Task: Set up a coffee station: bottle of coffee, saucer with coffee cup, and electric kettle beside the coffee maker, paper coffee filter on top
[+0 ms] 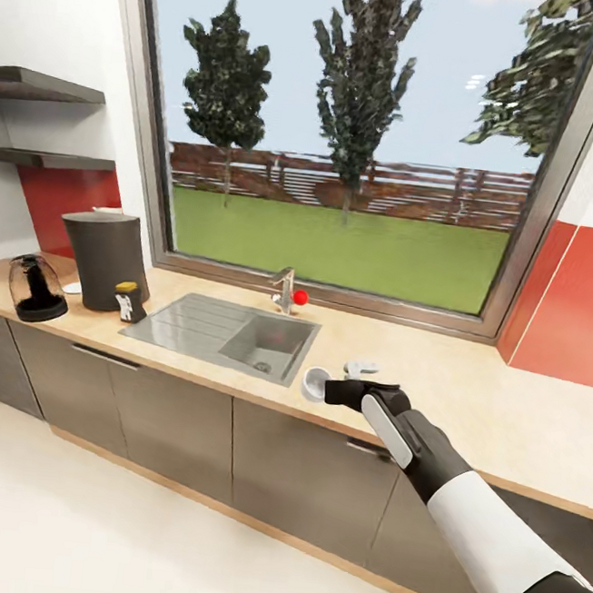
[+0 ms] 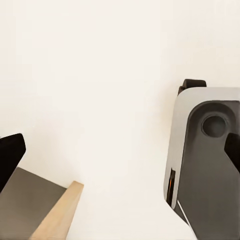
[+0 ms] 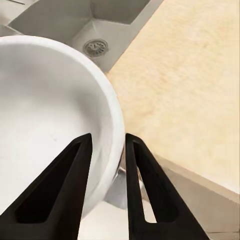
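Tan countertop (image 1: 468, 397): right gripper (image 1: 330, 390) pinches coffee cup at sink's (image 1: 224, 333) 4 o'clock. R wrist: fingers (image 3: 142, 185) clamp coffee cup rim (image 3: 112, 125). L wrist: left gripper (image 2: 120, 155) spread wide, prob. empty.

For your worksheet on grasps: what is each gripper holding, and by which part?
The right gripper pinches the coffee cup by its rim; the left gripper holds nothing.

Bright, even, shadowless daylight render
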`<state>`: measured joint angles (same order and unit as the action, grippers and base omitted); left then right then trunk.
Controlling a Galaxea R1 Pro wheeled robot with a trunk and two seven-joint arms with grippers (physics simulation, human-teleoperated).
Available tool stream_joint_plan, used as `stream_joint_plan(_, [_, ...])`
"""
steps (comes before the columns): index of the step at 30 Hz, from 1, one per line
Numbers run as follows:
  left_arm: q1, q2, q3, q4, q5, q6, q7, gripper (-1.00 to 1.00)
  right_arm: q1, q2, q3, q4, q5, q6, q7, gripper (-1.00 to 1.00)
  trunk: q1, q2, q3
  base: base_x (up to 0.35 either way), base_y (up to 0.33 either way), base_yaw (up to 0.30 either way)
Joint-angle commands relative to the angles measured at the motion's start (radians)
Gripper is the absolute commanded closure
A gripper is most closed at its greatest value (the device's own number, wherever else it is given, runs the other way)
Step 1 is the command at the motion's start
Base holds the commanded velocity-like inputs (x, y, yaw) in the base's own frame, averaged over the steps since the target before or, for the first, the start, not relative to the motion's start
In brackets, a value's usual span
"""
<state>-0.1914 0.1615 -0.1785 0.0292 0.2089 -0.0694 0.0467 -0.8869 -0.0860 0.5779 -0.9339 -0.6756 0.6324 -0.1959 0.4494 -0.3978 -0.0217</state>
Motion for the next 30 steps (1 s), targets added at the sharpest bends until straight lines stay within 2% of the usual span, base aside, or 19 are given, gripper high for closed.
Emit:
stream_joint_plan(1, [-0.001,0.000,-0.009,0.003,0.009,-0.006,0.001,-1.00,-0.001,-0.001,0.004,-0.002,-0.012,0.002,-0.008,1.00,0.001,-0.002,-0.003,0.010,0.011,0.222])
stream_joint_plan(5, [-0.002,0.000,-0.009,0.003,0.009,-0.006,0.001,-1.00,-0.001,-0.001,0.004,-0.003,-0.012,0.002,-0.008,1.00,0.001,-0.002,-0.007,0.004,0.004,0.185])
stream_joint_plan(17, [-0.002,0.000,-0.009,0.003,0.009,-0.006,0.001,-1.00,-0.001,-0.002,0.003,-0.005,-0.012,0.003,-0.008,1.00,0.001,-0.002,-0.007,0.000,0.000,0.020])
stream_joint_plan(30, [-0.002,0.000,-0.009,0.003,0.009,-0.009,0.001,-1.00,-0.001,-0.001,0.003,-0.005,-0.012,0.003,-0.008,1.00,0.001,-0.002,-0.007,0.000,0.000,0.253])
